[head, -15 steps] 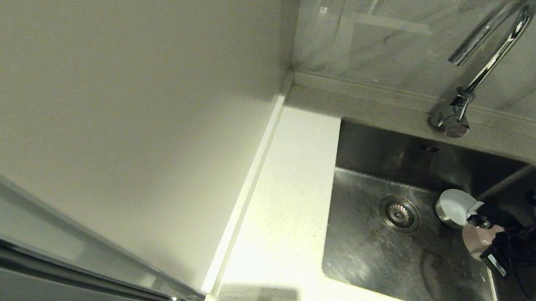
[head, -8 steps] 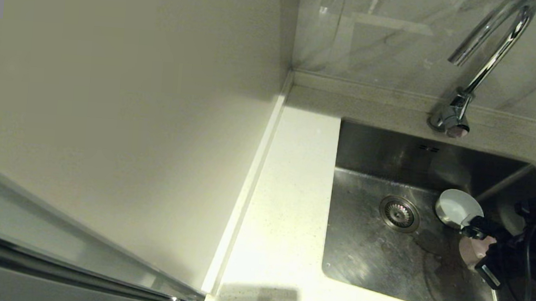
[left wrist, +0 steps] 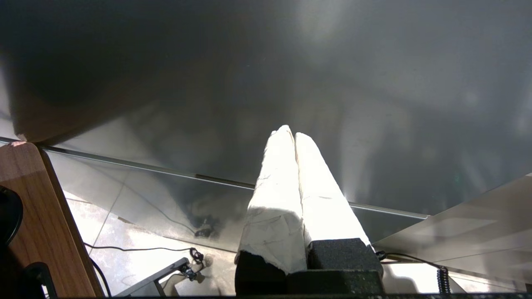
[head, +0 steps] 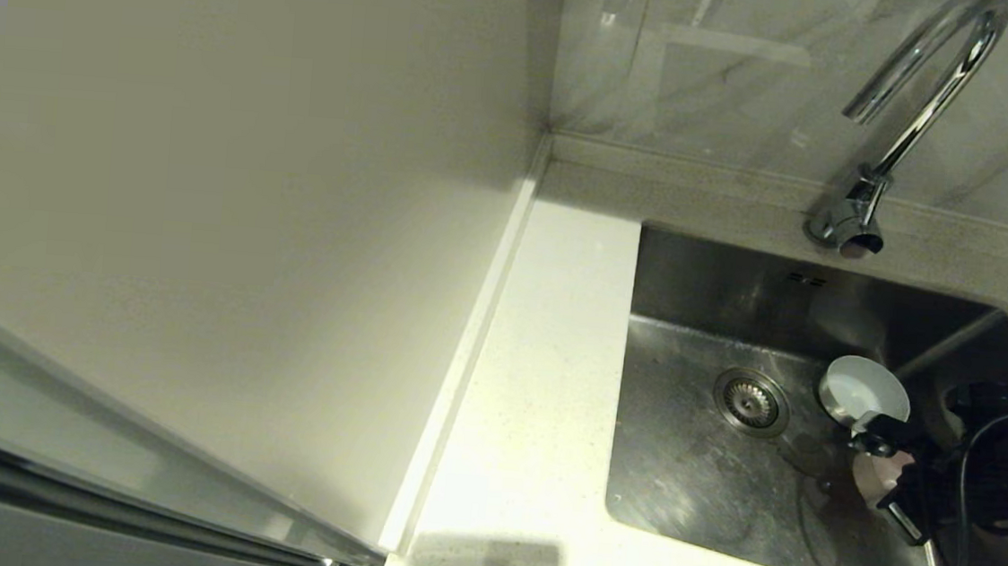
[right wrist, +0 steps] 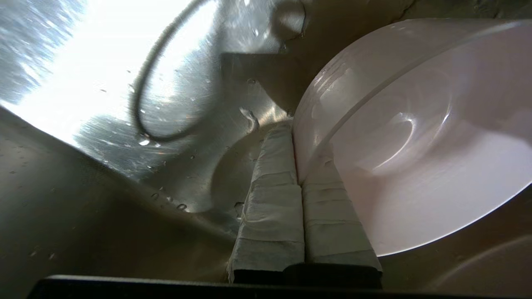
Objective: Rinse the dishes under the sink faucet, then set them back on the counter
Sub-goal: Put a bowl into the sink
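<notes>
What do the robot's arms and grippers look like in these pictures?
The right arm is black and bulky, with a thin black cable looping along it. The right gripper has two long tapered fingers wrapped in white tape with visible creases, on black bases. The left gripper looks the same: two white tape-wrapped fingers on rough black foam-like blocks.

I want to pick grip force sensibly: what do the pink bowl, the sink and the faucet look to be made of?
Pink bowl: glossy and smooth with soft highlights, probably glazed ceramic or hard plastic; the look leaves it open. Sink: brushed stainless steel, judging by fine streaks, dull reflections and beaded drops. Faucet: mirror-bright metal, likely chrome plated. The right gripper is shut on the bowl's rim.
</notes>
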You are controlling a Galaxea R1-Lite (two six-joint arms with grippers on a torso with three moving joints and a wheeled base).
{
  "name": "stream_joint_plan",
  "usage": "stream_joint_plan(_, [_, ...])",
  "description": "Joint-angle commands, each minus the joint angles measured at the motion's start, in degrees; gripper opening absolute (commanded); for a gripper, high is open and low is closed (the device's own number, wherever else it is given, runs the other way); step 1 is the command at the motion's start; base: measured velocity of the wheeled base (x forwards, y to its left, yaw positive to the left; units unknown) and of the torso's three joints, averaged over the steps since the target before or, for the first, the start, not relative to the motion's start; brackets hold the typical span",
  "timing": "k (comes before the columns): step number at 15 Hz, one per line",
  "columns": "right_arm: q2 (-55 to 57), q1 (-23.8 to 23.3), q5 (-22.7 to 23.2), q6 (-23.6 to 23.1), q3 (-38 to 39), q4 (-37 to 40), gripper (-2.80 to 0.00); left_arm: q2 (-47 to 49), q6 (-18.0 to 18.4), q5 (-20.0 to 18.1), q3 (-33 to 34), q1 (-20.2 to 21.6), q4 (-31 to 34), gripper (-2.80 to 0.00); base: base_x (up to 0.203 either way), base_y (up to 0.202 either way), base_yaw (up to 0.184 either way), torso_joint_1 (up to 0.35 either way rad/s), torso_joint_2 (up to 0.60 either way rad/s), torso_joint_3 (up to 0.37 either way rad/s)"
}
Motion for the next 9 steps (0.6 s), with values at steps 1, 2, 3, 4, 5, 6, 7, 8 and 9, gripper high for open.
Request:
stream_joint_plan(1, [0.83,0.0,-0.69,-0.4,-0.21,0.0,-2.8,0.0,-0.02,0.0,0.18,0.01,-0.02,-2.8,0.0,0.0,0.0,0.0,0.0,0.0])
stream_joint_plan(2, [0.87,0.0,-0.69,-0.4,-0.23,0.0,-2.8,0.0,-0.02,0.0,0.18,0.01,-0.02,-2.8,0.0,0.0,0.0,0.0,0.0,0.0])
stream_joint_plan(3, [0.96,0.0,-0.78,-0.4,-0.29,0.0,0.0,0.0,-0.02,0.0,0.18,0.01,-0.02,-2.8,0.0,0.0,0.0,0.0,0.0,0.0])
stream_joint_plan(4, [1.03,0.0,-0.82,-0.4,-0.34,0.0,0.0,0.0,-0.02,0.0,0.18,0.01,-0.02,-2.8,0.0,0.0,0.0,0.0,0.0,0.0])
stream_joint_plan(5, [1.13,-0.08,-0.7,-0.26,-0.45,0.0,0.0,0.0,-0.02,0.0,0.18,0.01,-0.02,-2.8,0.0,0.0,0.0,0.0,0.0,0.0])
stream_joint_plan(6, [1.05,-0.08,-0.61,-0.14,-0.39,0.0,0.0,0.0,-0.02,0.0,0.18,0.01,-0.02,-2.8,0.0,0.0,0.0,0.0,0.0,0.0])
stream_joint_plan(7, [0.95,-0.08,-0.52,-0.13,-0.38,0.0,0.0,0.0,-0.02,0.0,0.18,0.01,-0.02,-2.8,0.0,0.0,0.0,0.0,0.0,0.0])
stream_joint_plan(8, [0.62,-0.08,-0.46,-0.05,-0.39,0.0,0.0,0.0,-0.02,0.0,0.18,0.01,-0.02,-2.8,0.0,0.0,0.0,0.0,0.0,0.0])
stream_joint_plan(9, [-0.04,-0.08,-0.31,0.09,-0.39,0.01,0.0,0.0,-0.02,0.0,0.18,0.01,-0.02,-2.8,0.0,0.0,0.0,0.0,0.0,0.0])
